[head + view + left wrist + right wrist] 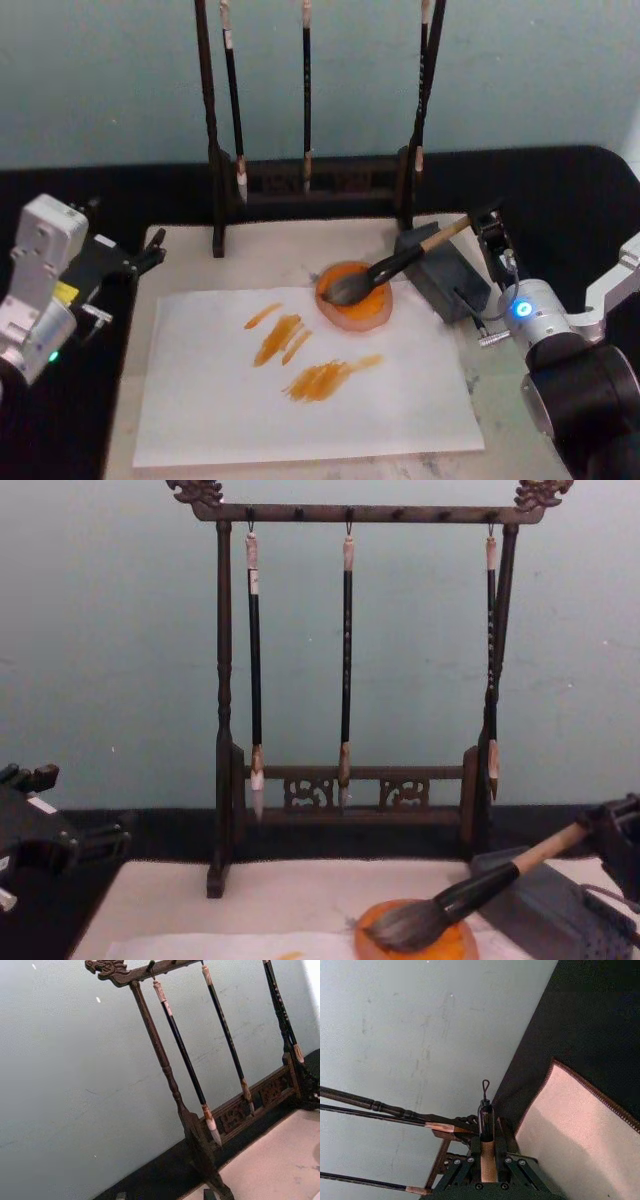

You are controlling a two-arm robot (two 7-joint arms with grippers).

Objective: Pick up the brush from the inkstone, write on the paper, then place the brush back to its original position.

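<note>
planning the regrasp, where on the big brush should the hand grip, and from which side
Grip the tan handle of the brush, up near its black end, coming from the robot's right. The bristles lie in the inkstone and the handle slants up that way, over the grey block, where the right hand is shut on it.

Evenly lit, soft and diffuse, rather dim with a teal cast. Faint shadows only, beneath the brush (400,267) near the right gripper (490,232). No glare. Mild softness throughout; slight blur on close wrist-view parts.
</note>
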